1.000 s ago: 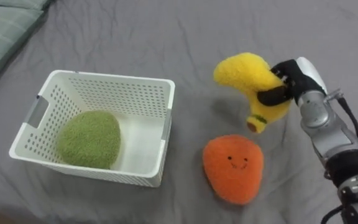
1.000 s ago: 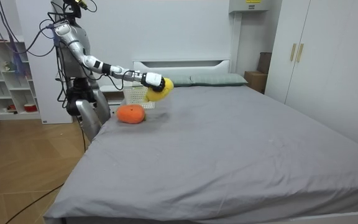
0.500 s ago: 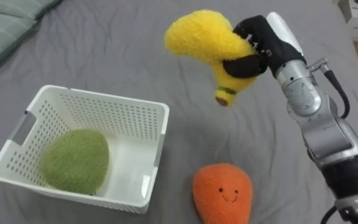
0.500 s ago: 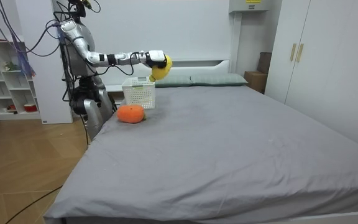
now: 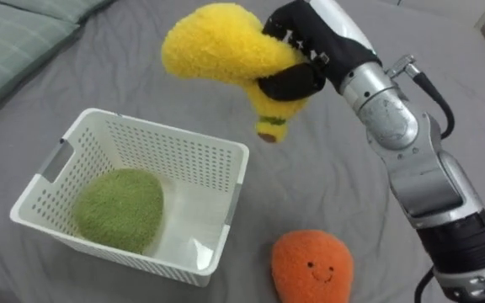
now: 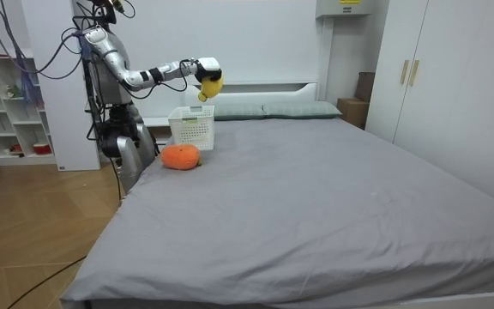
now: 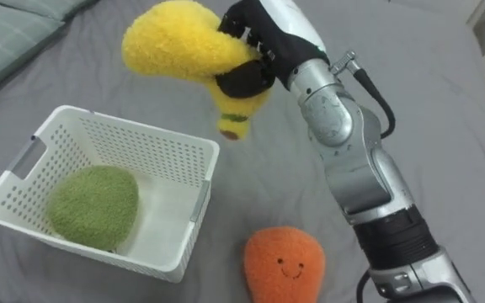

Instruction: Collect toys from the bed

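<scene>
Held the yellow toy [image 5: 213, 52] squeezed in the curled right hand [image 5: 320, 38], up in the air near the white basket's [image 5: 162, 147] far edge; best moved over the middle before letting go, beside the green toy [image 5: 118, 209].

Got a pale green checked pillow [image 5: 7, 42] lying flat in the far left corner. Further out, spotted a white headboard [image 6: 251, 87] against the far wall, plus a tall white wardrobe [image 6: 436, 77] along the right. Over on the left, a white shelf unit [image 6: 7, 107] holding small bits, too tiny to make out. Brown thing [image 6: 352, 110] beside the wardrobe, maybe a nightstand. Wooden floor [image 6: 33, 232] near left.
</scene>
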`<state>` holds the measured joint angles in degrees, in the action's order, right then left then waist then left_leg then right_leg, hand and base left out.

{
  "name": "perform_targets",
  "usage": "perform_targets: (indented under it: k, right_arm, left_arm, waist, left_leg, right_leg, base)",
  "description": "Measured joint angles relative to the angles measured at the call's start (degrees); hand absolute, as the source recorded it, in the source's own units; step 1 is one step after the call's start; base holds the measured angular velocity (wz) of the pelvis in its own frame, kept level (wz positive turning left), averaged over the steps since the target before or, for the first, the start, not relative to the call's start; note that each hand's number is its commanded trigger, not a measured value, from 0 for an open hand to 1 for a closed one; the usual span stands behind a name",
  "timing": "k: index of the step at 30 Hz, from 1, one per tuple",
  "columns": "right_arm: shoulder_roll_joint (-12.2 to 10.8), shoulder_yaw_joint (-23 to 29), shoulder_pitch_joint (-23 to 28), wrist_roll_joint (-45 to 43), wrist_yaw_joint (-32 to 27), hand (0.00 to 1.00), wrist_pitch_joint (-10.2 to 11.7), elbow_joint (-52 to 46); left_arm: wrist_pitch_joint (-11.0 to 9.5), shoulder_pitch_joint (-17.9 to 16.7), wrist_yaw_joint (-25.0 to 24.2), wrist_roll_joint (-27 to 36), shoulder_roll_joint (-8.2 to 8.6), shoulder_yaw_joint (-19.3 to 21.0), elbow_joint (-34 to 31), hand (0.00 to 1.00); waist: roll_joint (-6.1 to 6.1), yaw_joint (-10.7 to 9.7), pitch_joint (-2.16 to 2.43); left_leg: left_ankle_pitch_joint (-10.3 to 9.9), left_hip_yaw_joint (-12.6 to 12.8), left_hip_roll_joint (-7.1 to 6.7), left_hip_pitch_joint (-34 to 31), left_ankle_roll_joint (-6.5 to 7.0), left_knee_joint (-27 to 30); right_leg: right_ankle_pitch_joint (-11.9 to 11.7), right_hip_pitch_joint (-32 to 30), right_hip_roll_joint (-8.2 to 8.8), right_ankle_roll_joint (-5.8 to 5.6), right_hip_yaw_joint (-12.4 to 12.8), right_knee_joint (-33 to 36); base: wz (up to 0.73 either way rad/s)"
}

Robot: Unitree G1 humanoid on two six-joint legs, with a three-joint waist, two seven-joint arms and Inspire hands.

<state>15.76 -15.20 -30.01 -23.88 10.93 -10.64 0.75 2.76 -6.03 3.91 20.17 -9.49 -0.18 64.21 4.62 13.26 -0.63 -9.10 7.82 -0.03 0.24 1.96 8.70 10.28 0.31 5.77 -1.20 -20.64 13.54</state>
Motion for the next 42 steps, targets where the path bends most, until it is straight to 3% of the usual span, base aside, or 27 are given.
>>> perform_targets:
  k: [4, 12, 13, 14, 15, 16, 19, 25, 31, 36, 42]
  right_arm:
    - [-0.4, -2.6, 0.0, -0.1, 1.1, 1.00, -2.0, 0.0]
    - [-2.6, -5.8, -0.1, -0.5, 2.7, 1.00, -2.8, 1.1]
    - [-2.6, -6.4, -0.1, -0.5, 3.1, 0.91, -3.0, 1.4]
    - [-2.6, -6.9, -0.1, -0.7, 3.5, 0.62, -3.3, 1.5]
    - [-2.6, -7.2, -0.1, -1.0, 3.7, 0.07, -3.3, 1.5]
    - [-2.6, -7.7, -0.1, -1.3, 3.9, 0.00, -3.4, 1.5]
    - [-2.7, -8.3, -0.1, -1.7, 4.3, 0.00, -4.4, 1.5]
    - [-2.8, -8.5, -0.1, -3.4, 4.3, 0.00, -4.5, 5.3]
    - [-4.0, -8.4, 1.9, -3.9, 4.3, 0.00, -5.2, 6.9]
    - [-4.2, -8.4, 5.2, -3.9, 4.3, 0.00, -4.8, 6.9]
    - [-4.1, -8.1, 5.7, -3.9, 4.2, 0.00, -4.8, 7.0]
  left_arm:
    - [0.1, 0.0, 0.2, 0.0, 0.00, 0.0, -0.2, 0.00]
    - [1.0, 0.6, 0.4, -1.8, 0.08, 0.2, -0.5, 0.00]
    - [1.0, 1.1, 0.4, -1.8, 0.12, 0.4, 0.0, 0.00]
    - [1.1, 1.5, 0.4, -2.0, 0.33, 1.3, 0.1, 0.00]
    - [1.1, 1.6, 0.5, -2.2, 0.43, 1.8, 0.1, 0.00]
    - [1.2, 1.8, 0.4, -2.4, 0.58, 2.5, 0.1, 0.00]
    - [2.2, 2.2, 0.2, -2.5, 1.13, 4.1, 0.0, 0.00]
    - [3.2, 1.8, 0.2, -4.1, 1.21, 4.5, -0.7, 0.00]
    - [3.2, 0.7, 0.5, -4.2, 1.30, 4.5, -1.4, 0.00]
    - [3.2, 0.6, 0.5, -4.2, 1.35, 4.4, -1.4, 0.00]
    - [3.2, 0.2, 0.2, -6.2, 1.53, 4.4, -1.4, 0.00]
  waist:
    - [0.35, 1.4, -0.14]
    - [0.95, 3.4, -0.19]
    - [1.29, 4.1, -0.24]
    - [1.67, 4.7, -0.39]
    - [1.91, 4.8, -0.49]
    - [2.33, 5.4, -0.57]
    - [2.95, 6.2, -0.43]
    - [2.93, 7.2, -0.48]
    - [1.83, 6.0, -1.19]
    - [1.28, 6.0, -1.04]
    - [0.92, 5.3, -0.87]
  left_leg:
    - [0.0, -0.1, -0.05, 0.2, 0.00, 0.0]
    - [0.0, -1.6, -0.29, 0.5, -0.04, -0.1]
    - [0.1, -1.9, -0.33, 0.4, -0.06, -0.1]
    - [0.1, -2.3, -0.40, 0.2, -0.08, -0.1]
    - [0.1, -2.5, -0.47, 0.1, -0.10, -0.1]
    - [0.2, -2.9, -0.55, -0.1, -0.09, -0.1]
    - [0.2, -3.9, -0.76, -0.7, 0.02, 0.1]
    - [0.3, -5.4, -1.20, -0.6, 0.14, 0.6]
    - [0.2, -6.3, -1.43, -0.7, 0.24, 0.9]
    - [0.3, -6.5, -1.63, -0.7, 0.39, 1.2]
    - [0.4, -6.7, -1.70, -0.5, 0.45, 1.4]
  right_leg:
    - [-0.1, 0.5, -0.14, -0.19, 0.1, -0.8]
    - [-0.2, 1.7, -0.26, -0.23, -0.7, -1.8]
    - [-0.2, 1.8, -0.25, -0.24, -0.9, -1.8]
    - [-0.2, 1.8, -0.19, -0.24, -1.3, -1.9]
    - [-0.2, 1.8, -0.15, -0.24, -1.5, -1.9]
    - [-0.2, 1.7, -0.10, -0.25, -1.8, -1.9]
    - [-0.3, 1.8, 0.04, -0.44, -2.8, -2.1]
    - [-0.5, 2.9, 0.03, -0.74, -3.3, -3.0]
    - [-0.5, 3.8, 0.13, -0.79, -3.8, -2.9]
    - [-0.6, 3.7, 0.13, -0.83, -4.2, -2.9]
    - [-0.6, 4.1, 0.11, -0.89, -4.3, -3.0]
  base:
    - [0.00]
    - [0.07]
    - [0.12]
    - [0.13]
    - [0.14]
    - [0.16]
    - [0.16]
    - [0.13]
    - [0.07]
    - [0.02]
    - [0.00]
